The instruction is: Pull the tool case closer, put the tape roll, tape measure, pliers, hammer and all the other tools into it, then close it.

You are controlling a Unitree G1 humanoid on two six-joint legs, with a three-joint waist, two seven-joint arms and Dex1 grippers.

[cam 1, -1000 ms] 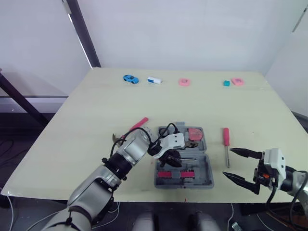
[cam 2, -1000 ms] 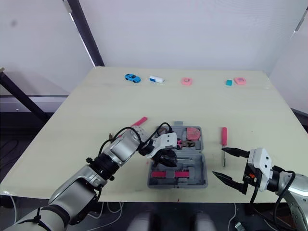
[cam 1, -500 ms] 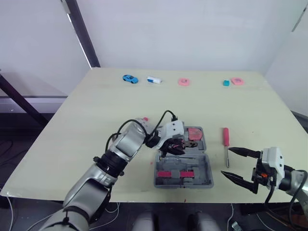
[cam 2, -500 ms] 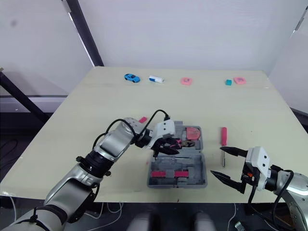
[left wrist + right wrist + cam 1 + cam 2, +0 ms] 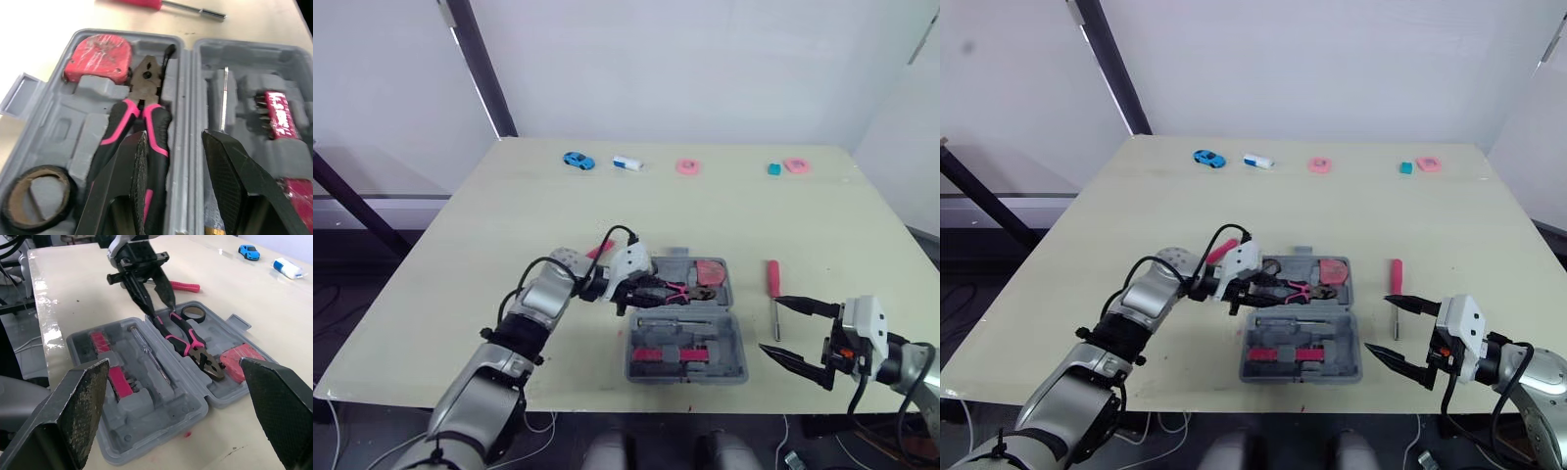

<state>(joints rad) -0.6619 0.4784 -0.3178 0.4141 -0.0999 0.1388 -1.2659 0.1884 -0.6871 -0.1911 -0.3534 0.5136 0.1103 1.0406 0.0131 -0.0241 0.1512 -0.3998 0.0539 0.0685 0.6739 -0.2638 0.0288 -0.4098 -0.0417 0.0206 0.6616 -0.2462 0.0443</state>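
Grey plastic tool case (image 5: 736, 338): lies open near the front edge of the surface (image 5: 509, 225), between both arms; we judge it within easy reach.
Pliers (image 5: 145, 83): seated in their moulded recess, beside the red tape measure (image 5: 98, 51).
Left gripper (image 5: 174, 137): poised over the pliers' handles, fingers spread, holding nothing.
Right gripper (image 5: 771, 324): fingers wide apart and empty, near the loose screwdriver (image 5: 772, 278), which we take as next.

Bright, even light fell from overhead, leaving the white wall (image 5: 705, 69) across the upper frame flat and shadowless. The grey plastic tool case (image 5: 61, 131) held soft shading in its recesses. White glare streaked the pale wooden table (image 5: 45, 328) along its edge.
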